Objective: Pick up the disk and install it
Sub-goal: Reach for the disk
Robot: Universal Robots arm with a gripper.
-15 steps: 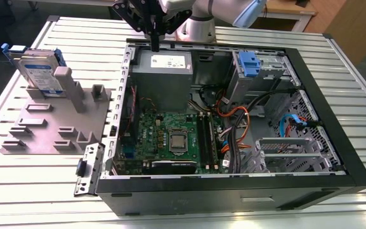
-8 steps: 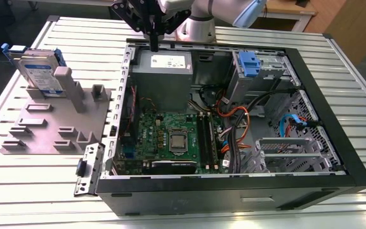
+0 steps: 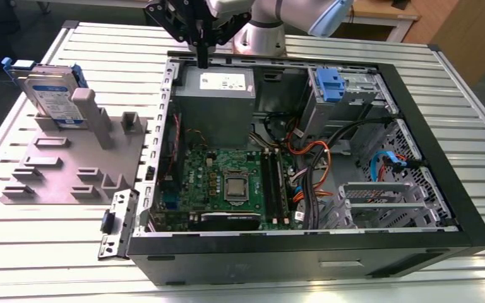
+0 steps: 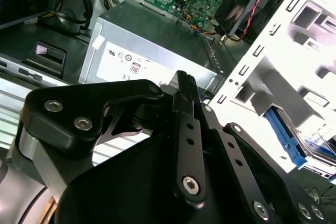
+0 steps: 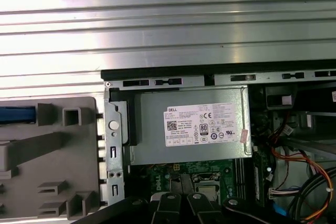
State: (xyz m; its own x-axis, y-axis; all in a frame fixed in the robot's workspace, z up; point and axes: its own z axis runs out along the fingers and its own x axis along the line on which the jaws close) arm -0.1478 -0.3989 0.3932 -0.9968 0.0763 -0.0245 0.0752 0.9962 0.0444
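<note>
Blue-framed silver disk (image 3: 50,95) with a white-and-blue label stands in the grey plastic rack (image 3: 65,170) at the exterior view's left. The closed, empty jaws hover above the white-stickered grey power supply (image 3: 217,88).

- The case (image 3: 268,252) lies open on the surface (image 3: 57,252), toward the exterior view's right.
- The fixture (image 3: 65,170) sits on the surface just beside the case, on the exterior view's left.
- The disk (image 3: 50,98) stands on edge in the fixture's far end, apart from the case.
- The power supply (image 3: 217,95) occupies the case's far corner nearest the fixture; the motherboard (image 3: 225,183) lies in front of it.
- Cables (image 3: 310,158) run between the motherboard and the drive cage (image 3: 377,199).
- The hand (image 3: 202,63) hangs over the case's far rim, above the power supply, apart from the disk.
</note>
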